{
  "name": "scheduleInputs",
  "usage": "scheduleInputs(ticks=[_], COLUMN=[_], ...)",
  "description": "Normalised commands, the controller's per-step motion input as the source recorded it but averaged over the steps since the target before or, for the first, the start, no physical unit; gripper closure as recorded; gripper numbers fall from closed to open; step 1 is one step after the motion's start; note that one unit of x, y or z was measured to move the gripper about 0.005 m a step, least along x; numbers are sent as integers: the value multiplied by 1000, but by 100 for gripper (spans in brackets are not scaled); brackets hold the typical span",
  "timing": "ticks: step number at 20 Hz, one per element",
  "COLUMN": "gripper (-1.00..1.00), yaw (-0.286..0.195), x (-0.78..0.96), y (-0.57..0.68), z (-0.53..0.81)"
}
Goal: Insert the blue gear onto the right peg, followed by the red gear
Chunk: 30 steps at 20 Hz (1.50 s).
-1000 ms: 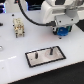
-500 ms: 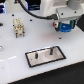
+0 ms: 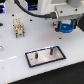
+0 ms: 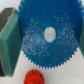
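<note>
Gripper fingers clamping blue gear (no legible writing); red gear beside

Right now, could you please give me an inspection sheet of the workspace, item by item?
Surface: white table, carrying a light, dark-edged base plate with upright pegs.
Job's things: blue gear sits between the gripper pads, centre hole visible; red gear lies below it on the table. No gear is on a peg yet.
Clutter: a small beige object stands on the table towards the exterior view's left.
Grippers: gripper shut on the blue gear, above the table at the exterior view's right.
Cables: a dark cable arcs out to the left of the arm.
Surroundings: too blurred to tell.
</note>
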Motion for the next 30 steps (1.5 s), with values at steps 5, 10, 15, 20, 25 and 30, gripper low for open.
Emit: scheduleInputs(ticks=[5, 10, 15, 20, 25, 30], gripper=[100, 100, 100, 100, 100, 100], yaw=[0, 0, 0, 0, 0, 0], x=[680, 691, 722, 639, 457, 316], y=[-274, -363, -375, -318, -286, -153], z=[446, 254, 172, 127, 1, -29])
